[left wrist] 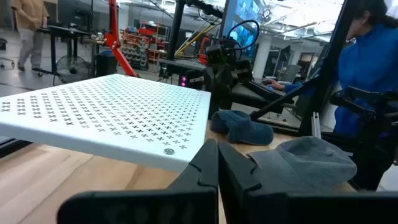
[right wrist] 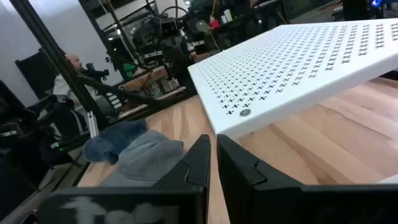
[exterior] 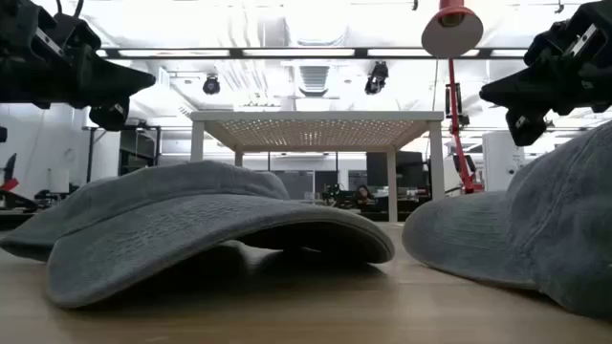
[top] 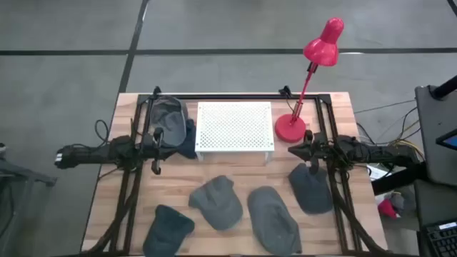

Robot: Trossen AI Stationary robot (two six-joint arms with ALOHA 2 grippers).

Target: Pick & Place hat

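Hats all over the wooden table point(top: 235, 171), nothing picked up.
Four grey hats point(top: 216, 202) sit along the front edge, more beside the white perforated stand point(top: 234, 127). Left gripper point(top: 156, 153) and right gripper point(top: 312, 151) both hover pinched closed, empty.

Wooden table point(top: 235, 175) with four grey hats point(top: 216, 201), perhaps more, white perforated stand point(top: 234, 127), red lamp point(top: 290, 128).
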